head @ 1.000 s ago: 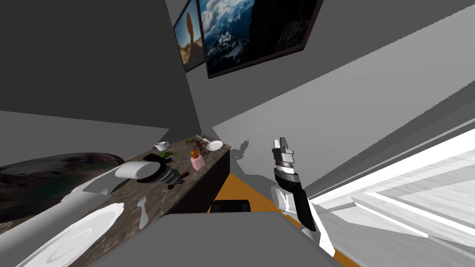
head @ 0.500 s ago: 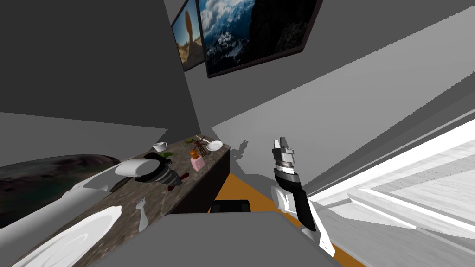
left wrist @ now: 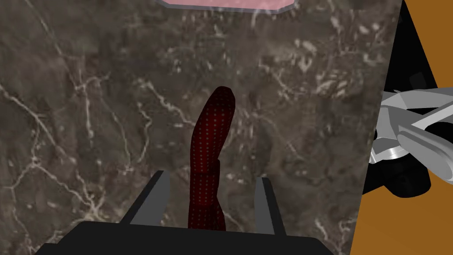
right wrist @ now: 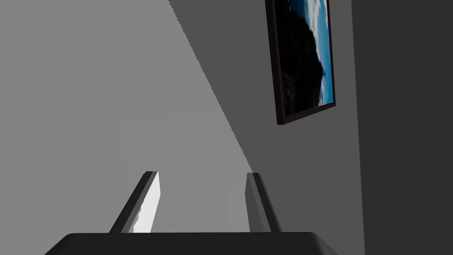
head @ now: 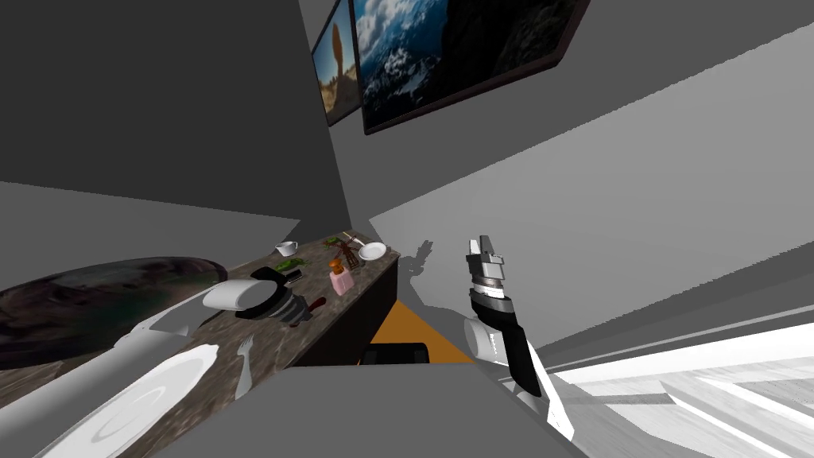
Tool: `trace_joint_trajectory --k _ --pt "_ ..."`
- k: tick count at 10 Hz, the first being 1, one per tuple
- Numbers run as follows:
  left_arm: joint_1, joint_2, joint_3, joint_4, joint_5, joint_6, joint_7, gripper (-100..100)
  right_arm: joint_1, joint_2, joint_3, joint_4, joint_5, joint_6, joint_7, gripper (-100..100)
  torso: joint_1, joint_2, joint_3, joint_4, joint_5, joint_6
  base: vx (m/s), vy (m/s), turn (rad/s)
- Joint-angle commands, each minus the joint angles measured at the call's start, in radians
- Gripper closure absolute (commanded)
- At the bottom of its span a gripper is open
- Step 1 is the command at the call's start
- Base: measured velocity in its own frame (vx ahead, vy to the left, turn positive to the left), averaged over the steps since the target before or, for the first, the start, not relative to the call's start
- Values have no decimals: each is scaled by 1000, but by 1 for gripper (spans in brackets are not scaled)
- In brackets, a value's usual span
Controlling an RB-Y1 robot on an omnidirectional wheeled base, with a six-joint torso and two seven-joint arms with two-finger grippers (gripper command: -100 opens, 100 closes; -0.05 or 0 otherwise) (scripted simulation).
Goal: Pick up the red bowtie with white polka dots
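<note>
The robot's left gripper (left wrist: 211, 176) hung over the dark marbled tabletop (left wrist: 88, 110) with its jaws open. The red bowtie (left wrist: 212, 133), speckled with pale dots, lay between the two fingers with a gap on either side. The tie's long axis ran straight out from the gripper toward a pink container (left wrist: 225, 3), so the fingers stood across its narrow width. A plain squeeze looked likely to catch it, though whether the hand sat low enough could not be told. In the head view the red bowtie (head: 316, 303) showed as a small mark left of centre in the frame, near the table's edge. The right gripper (head: 482, 242), raised at centre right and well apart from the table, also stood open, which left the left arm plainly the nearer.
</note>
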Motion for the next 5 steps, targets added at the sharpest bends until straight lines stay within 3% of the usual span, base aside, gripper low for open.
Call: trace_joint_trajectory --k 1,4,5 --pt "0 0 0 0 0 0 0 100 0 0 0 0 0 0 0 0 0 0 0 0 0 0 5 -1 3" --pt "0 0 0 0 0 0 0 100 0 0 0 0 0 0 0 0 1 1 1 0 1 0 0 0 0" --pt "0 0 0 0 0 0 0 0 0 0 0 0 0 0 0 0 1 1 1 0 1 0 0 0 0"
